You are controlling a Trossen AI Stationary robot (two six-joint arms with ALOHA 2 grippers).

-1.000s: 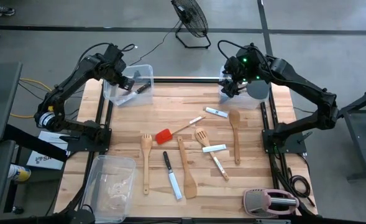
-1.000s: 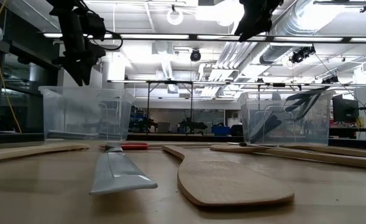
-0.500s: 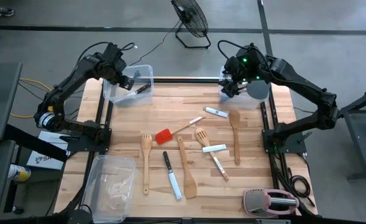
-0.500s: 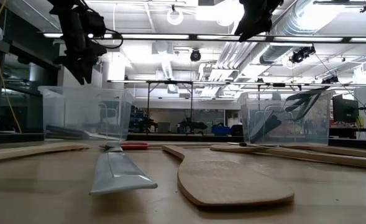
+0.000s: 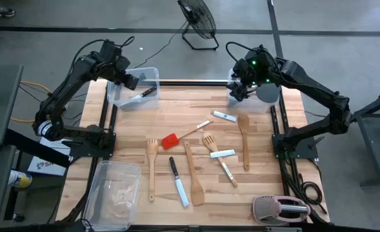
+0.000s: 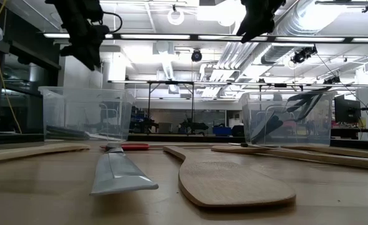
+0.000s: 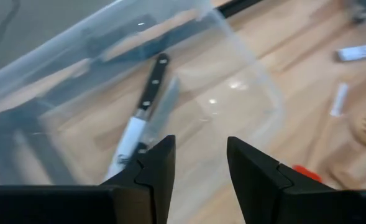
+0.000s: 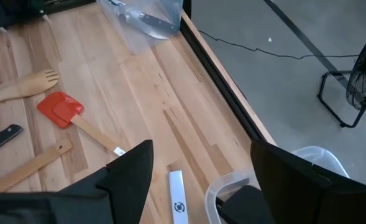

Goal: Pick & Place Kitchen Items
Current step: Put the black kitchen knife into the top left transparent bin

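Kitchen utensils lie scattered over the middle of the wooden table (image 5: 177,116): light wooden spoons (image 5: 244,138) and forked turners (image 5: 151,164), a black-handled white-bladed knife (image 5: 178,183) and a small red spatula (image 5: 171,140). One more black-handled knife (image 7: 139,118) rests inside the clear plastic bin (image 5: 128,96) at the far left corner, below the left gripper (image 7: 198,165), whose jaws stand apart and empty. The right gripper (image 8: 201,174) hangs over the far right corner bin (image 8: 232,186), jaws wide and holding nothing.

Knife (image 5: 147,92) in bin (image 5: 152,71), utensils (image 5: 191,169) mid-table.
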